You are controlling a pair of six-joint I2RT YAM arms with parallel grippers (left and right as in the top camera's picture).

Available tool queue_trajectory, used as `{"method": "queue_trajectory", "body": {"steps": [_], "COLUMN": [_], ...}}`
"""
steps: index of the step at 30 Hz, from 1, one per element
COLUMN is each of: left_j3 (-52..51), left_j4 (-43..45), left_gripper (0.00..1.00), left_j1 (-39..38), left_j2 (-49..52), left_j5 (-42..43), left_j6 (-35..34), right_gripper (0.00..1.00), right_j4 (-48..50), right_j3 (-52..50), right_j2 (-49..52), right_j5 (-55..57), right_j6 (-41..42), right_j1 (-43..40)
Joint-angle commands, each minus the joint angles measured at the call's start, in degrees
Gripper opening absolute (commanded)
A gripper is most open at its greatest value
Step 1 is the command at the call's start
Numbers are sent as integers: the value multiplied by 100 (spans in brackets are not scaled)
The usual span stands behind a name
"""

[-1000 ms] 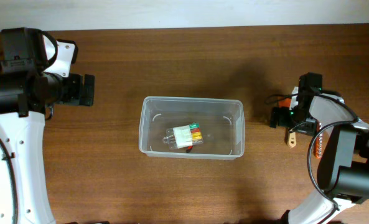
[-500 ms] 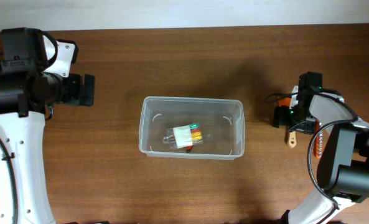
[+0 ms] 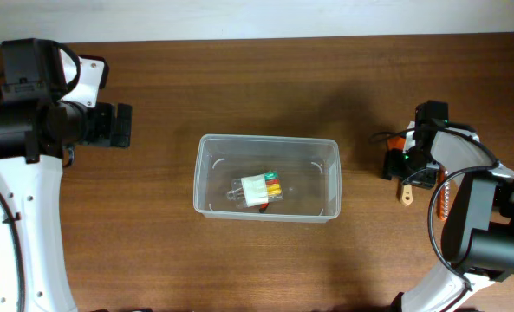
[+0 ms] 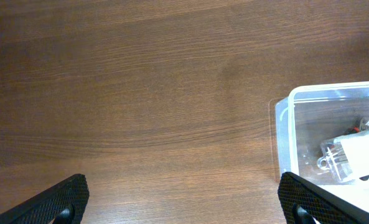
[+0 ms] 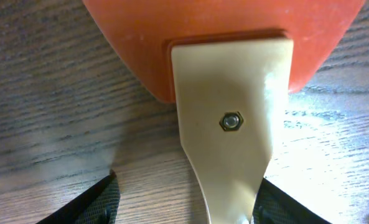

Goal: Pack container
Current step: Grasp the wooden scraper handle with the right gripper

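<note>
A packet [image 3: 258, 189] is already lodged in the container [image 3: 265, 139], set mid-table. An orange-headed tool [image 5: 228, 118], not yet packed, is straddled on the table by the spread right gripper [image 5: 187, 200]; the left gripper [image 4: 184, 202] is held wide, empty.

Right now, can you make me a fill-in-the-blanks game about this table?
The packet lies ____ the container. The jaws of the left gripper are ____. The tool that the right gripper straddles has an ____ blade.
Missing words: inside, open, orange.
</note>
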Motion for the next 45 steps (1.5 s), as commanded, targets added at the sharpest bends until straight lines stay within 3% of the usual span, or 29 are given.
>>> {"method": "queue_trajectory", "body": {"steps": [1,5,7,38,45], "left_j3": [17,17,17,17,17], "left_j4": [11,9,9,2,98], "left_gripper": [99,99,99,99,99], "left_j1": [31,28,31,31,199], "left_j2": [9,9,9,9,9], "left_j5": [61,63,63,52,-304], "left_j6": [-74,-74,-74,-138,-461], "right_gripper": [65,60,52,27,13], "right_j4": [-164,-205,-210,-199,-170], "right_j3": [-273,-273,-273,-271,-271], "right_j2": [437,437,437,437,437], "right_j5": [92,92,92,90,90], "right_j6": [61,61,61,63,66], "right_j1": [20,20,20,20,20]}}
